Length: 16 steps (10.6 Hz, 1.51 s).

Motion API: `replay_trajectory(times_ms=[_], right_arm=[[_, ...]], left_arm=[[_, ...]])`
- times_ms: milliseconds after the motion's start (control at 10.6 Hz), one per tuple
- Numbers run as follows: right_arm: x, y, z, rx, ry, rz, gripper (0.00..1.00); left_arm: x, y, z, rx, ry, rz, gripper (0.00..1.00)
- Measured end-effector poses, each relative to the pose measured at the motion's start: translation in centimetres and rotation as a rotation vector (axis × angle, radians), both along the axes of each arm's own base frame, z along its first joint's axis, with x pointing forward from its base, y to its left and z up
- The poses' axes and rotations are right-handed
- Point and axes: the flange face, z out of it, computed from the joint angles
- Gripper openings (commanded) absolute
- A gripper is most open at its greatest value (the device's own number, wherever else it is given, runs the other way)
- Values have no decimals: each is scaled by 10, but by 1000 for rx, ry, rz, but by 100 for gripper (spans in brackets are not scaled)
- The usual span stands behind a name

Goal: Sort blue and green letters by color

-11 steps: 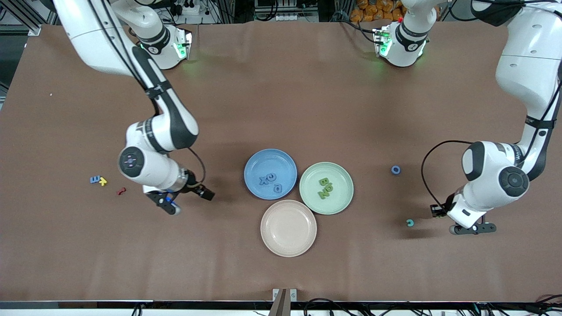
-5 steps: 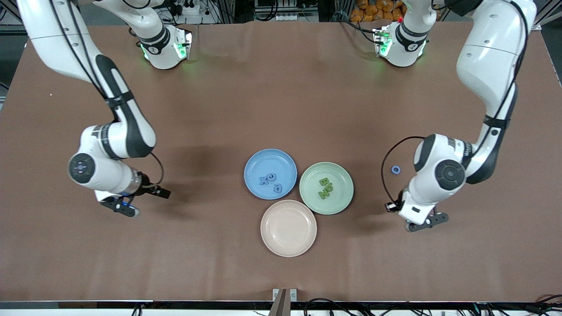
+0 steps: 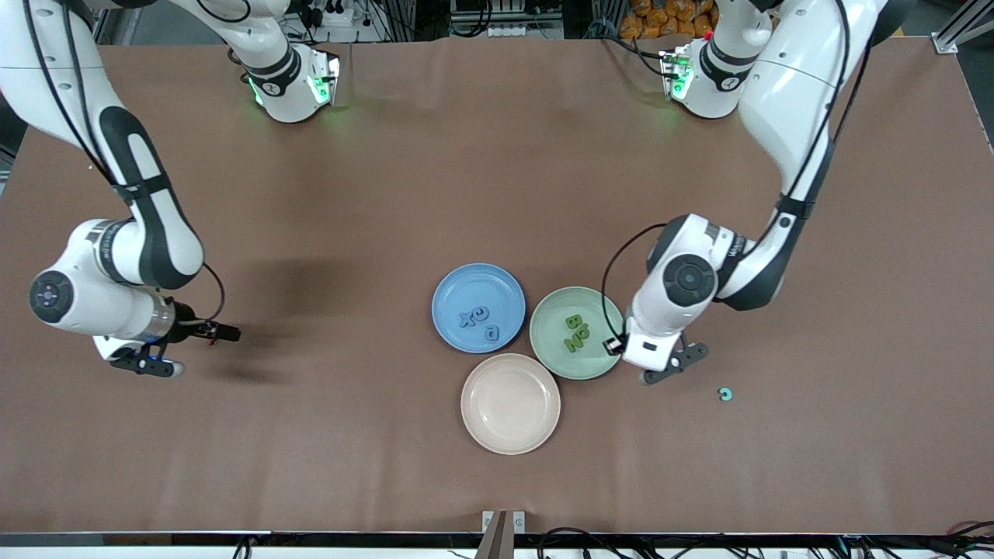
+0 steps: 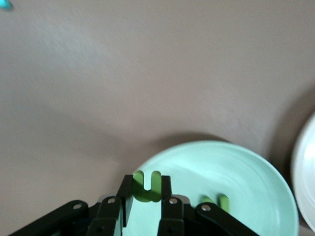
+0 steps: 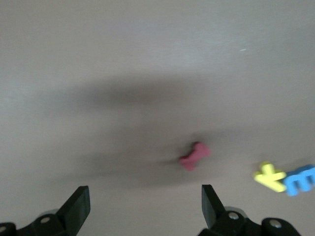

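Note:
My left gripper point(image 3: 660, 371) is shut on a green U-shaped letter point(image 4: 146, 194) and hangs over the green plate's point(image 3: 567, 299) rim on the left arm's side. That plate holds three green letters point(image 3: 576, 332). The blue plate point(image 3: 466, 287) beside it holds three blue letters point(image 3: 479, 322). My right gripper point(image 3: 147, 365) is open over the table at the right arm's end. In the right wrist view, one blue letter point(image 5: 301, 179) lies on the table ahead of the open right gripper point(image 5: 142, 201). The right arm hides that letter in the front view.
A pink plate point(image 3: 510, 403) sits nearer the front camera than the other two plates. A small teal letter point(image 3: 725, 394) lies on the table toward the left arm's end. A yellow letter point(image 5: 269, 176) lies beside the blue letter, and a red squiggly one point(image 5: 194, 156) close by.
The left arm has swung in from its end of the table to the green plate, carrying the green letter. The right arm has moved away from the plates toward its own end.

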Motion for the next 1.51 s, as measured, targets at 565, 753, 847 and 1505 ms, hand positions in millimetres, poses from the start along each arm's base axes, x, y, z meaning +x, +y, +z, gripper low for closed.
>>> replay_trajectory(times_ms=[565,753,847,1505], right_arm=[[-35,-92,-29,35,18,115,100],[-44,-114,-43,43,14,133,100],[-48,-119,-52,45,14,133,100],[-36,-64,-68,110,13,124,100]], left_arm=[[-18,-35,-1,-49,35,39,100],[-9,-14,-4,-25,29,34,100],[-4,6,-9,7,26,-1,100],[32,166,-17,137,30,-169,100]])
